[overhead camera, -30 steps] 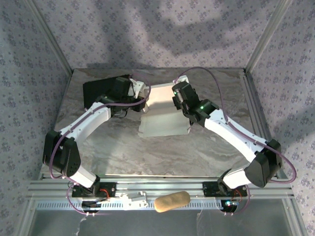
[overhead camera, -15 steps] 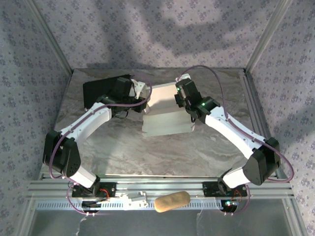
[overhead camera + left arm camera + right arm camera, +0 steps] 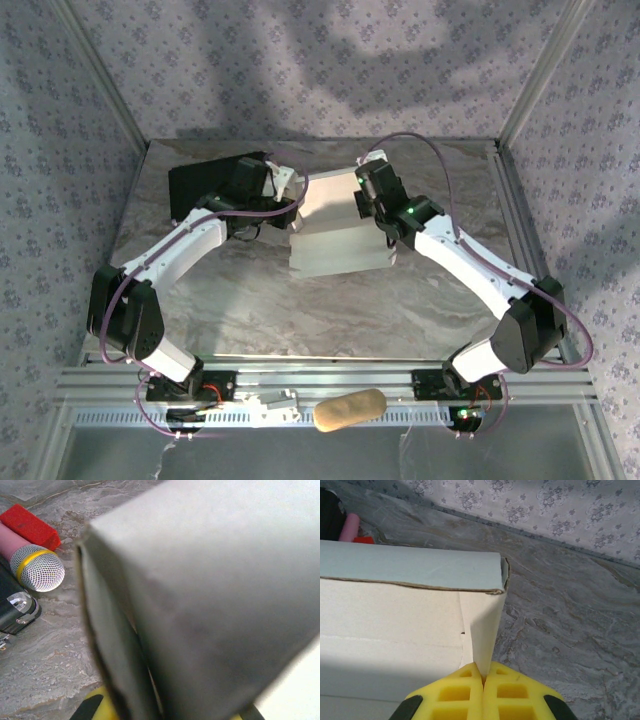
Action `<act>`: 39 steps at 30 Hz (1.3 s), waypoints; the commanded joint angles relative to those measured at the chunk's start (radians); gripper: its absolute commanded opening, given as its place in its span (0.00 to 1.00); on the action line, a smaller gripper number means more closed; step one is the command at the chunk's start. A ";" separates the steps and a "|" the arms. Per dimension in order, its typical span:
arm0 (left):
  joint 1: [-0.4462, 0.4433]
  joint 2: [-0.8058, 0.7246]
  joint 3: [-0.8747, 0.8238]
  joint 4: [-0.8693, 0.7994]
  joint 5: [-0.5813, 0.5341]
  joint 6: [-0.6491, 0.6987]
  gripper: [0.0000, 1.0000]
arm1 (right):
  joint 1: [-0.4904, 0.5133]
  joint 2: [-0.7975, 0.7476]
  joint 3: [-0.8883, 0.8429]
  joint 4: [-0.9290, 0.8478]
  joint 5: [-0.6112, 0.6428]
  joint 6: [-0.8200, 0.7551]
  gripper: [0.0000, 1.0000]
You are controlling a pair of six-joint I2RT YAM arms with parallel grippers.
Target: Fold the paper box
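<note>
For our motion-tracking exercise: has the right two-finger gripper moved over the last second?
Yes. The right gripper has crept slightly toward the marbled table's far edge, shut on the white thin-cardboard paper box's side flap.

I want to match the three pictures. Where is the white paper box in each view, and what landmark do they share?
Top external: the paper box at the centre, between both wrists.
Left wrist: the paper box, close and blurred, across the middle and right.
Right wrist: the paper box in the left half, one flap pinched by the right gripper.
Shared landmark: the grey marbled table.
</note>
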 commanded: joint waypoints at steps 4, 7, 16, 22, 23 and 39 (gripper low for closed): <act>-0.024 -0.025 0.046 0.007 -0.022 -0.041 0.00 | 0.034 0.040 0.059 -0.035 0.177 0.047 0.00; -0.033 -0.023 0.056 -0.012 -0.094 -0.085 0.00 | 0.044 0.054 0.072 -0.056 0.242 0.065 0.00; -0.097 -0.021 0.066 -0.083 -0.467 -0.356 0.00 | 0.112 0.174 0.249 -0.384 0.526 0.331 0.00; -0.134 -0.021 0.071 -0.110 -0.528 -0.445 0.00 | 0.140 0.242 0.338 -0.606 0.614 0.546 0.00; -0.137 -0.019 0.078 -0.117 -0.522 -0.453 0.00 | 0.141 0.248 0.342 -0.614 0.616 0.551 0.00; -0.125 0.004 0.153 -0.170 -0.387 -0.440 0.00 | 0.022 0.058 0.128 -0.192 0.016 0.271 0.00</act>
